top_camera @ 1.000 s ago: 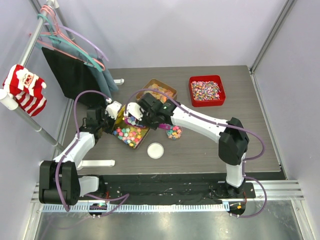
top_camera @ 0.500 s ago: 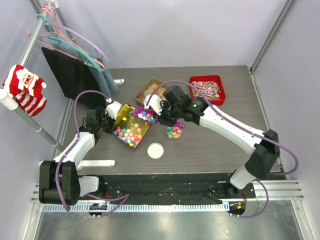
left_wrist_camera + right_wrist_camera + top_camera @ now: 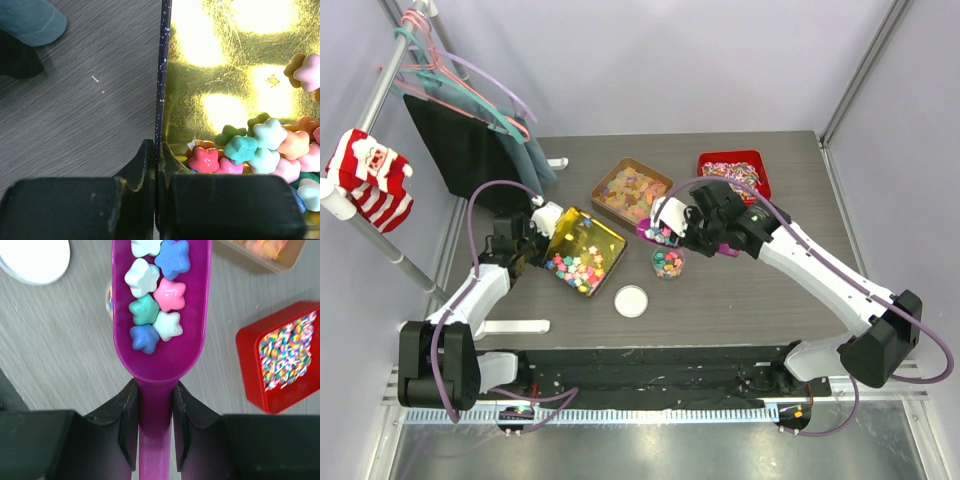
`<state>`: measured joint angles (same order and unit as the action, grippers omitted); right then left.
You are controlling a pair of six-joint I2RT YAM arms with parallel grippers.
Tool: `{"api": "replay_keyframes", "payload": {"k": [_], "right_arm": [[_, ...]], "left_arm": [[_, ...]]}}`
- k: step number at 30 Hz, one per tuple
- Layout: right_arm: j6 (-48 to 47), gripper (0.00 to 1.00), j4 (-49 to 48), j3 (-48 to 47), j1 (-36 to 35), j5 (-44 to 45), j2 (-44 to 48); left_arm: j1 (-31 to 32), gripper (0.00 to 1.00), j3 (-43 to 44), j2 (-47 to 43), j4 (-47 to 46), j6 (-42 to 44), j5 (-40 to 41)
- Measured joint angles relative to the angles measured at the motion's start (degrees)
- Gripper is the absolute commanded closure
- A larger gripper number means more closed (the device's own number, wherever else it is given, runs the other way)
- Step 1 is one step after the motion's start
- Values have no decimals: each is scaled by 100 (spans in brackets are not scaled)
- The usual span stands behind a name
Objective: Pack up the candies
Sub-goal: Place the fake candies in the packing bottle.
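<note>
Gold tray [image 3: 582,232], tilted, its wall clenched in left gripper [image 3: 156,167]; candies [image 3: 575,268] heaped at its low end. Purple scoop [image 3: 162,352], clamped by right gripper [image 3: 155,405], moved off the tray since earlier, now beside cup [image 3: 668,263], carrying several candies. Bare tabletop [image 3: 770,300] right of cup. Scoop tip cut off in wrist view.

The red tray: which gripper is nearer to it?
Right. The right gripper, holding the purple scoop, is close to the red tray; the left gripper grips the gold box across the table.
</note>
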<state>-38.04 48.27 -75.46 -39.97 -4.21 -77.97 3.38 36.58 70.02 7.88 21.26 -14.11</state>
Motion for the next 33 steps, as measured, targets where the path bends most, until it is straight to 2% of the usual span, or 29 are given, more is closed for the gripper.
{"api": "replay_keyframes", "payload": {"k": [11, 19, 33], "right_arm": [[-396, 99, 804, 468, -2, 772, 20], [-584, 99, 1021, 466, 0, 1416, -450], [-820, 99, 1272, -79, -120, 2166, -1204]], "left_arm": [[0, 100, 0, 0, 2, 0, 0], [0, 100, 0, 0, 0, 0, 2], [0, 100, 0, 20, -13, 4, 7]]}}
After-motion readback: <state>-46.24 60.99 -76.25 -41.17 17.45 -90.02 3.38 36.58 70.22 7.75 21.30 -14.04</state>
